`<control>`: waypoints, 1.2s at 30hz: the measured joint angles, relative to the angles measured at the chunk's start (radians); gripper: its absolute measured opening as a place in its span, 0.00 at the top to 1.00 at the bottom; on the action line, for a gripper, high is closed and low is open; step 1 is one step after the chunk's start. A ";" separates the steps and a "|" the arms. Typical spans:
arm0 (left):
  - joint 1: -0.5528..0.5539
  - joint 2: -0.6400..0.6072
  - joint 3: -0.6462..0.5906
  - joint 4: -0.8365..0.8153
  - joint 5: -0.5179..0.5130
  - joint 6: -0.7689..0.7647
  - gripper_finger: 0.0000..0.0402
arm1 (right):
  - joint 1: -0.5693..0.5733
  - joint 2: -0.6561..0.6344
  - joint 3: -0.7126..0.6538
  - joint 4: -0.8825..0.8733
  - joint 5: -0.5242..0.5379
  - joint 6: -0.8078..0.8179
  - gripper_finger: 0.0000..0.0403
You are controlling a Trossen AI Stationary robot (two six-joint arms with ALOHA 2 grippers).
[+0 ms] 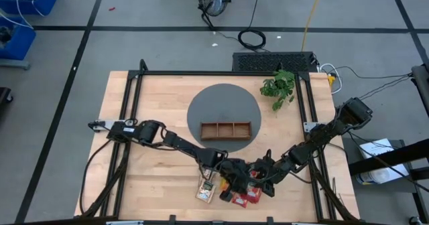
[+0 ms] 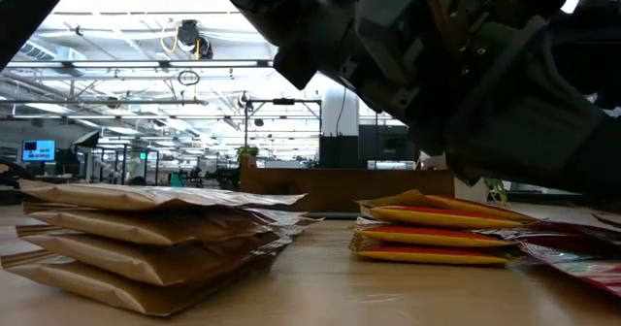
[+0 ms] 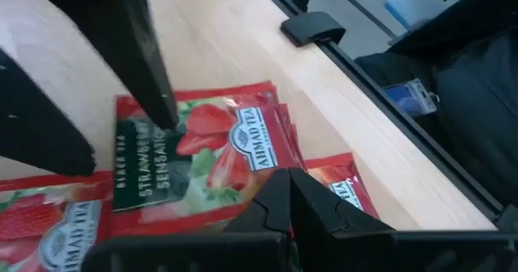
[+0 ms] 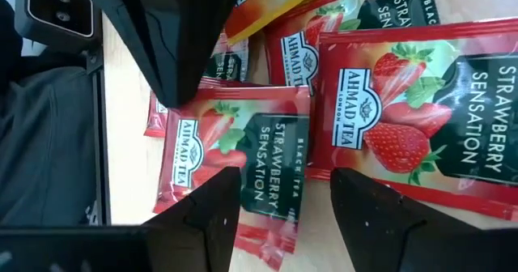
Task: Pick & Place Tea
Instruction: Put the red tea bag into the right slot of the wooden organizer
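I count three piles of tea near the front edge of the tabletop (image 1: pixel 134 178): a cream pile (image 2: pixel 146 239), an orange-yellow pile (image 2: pixel 432 231) and red packets (image 4: pixel 235 155). I cannot count every packet. The red ones are flat and square, with strawberries and a dark green band. My left hand (image 3: pixel 287 193) is clenched tight just over the red packets, holding nothing. My right hand (image 4: pixel 283 203) is partly open above a red packet. One wooden tray (image 1: pixel 226 130) with three parts sits on a gray round mat (image 1: pixel 201 104). One green plant (image 1: pixel 279 88) is behind it. The floor is gray.
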 joint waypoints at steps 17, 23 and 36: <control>0.010 0.000 0.000 0.000 -0.058 0.001 0.97 | 0.000 0.000 0.000 -0.008 -0.002 -0.002 0.67; 0.021 0.000 0.000 0.006 -0.088 0.001 0.98 | 0.000 0.000 0.000 -0.019 -0.003 -0.002 0.67; 0.032 -0.006 0.000 0.056 -0.090 0.048 0.92 | -0.042 -0.052 -0.002 -0.063 -0.025 -0.030 0.67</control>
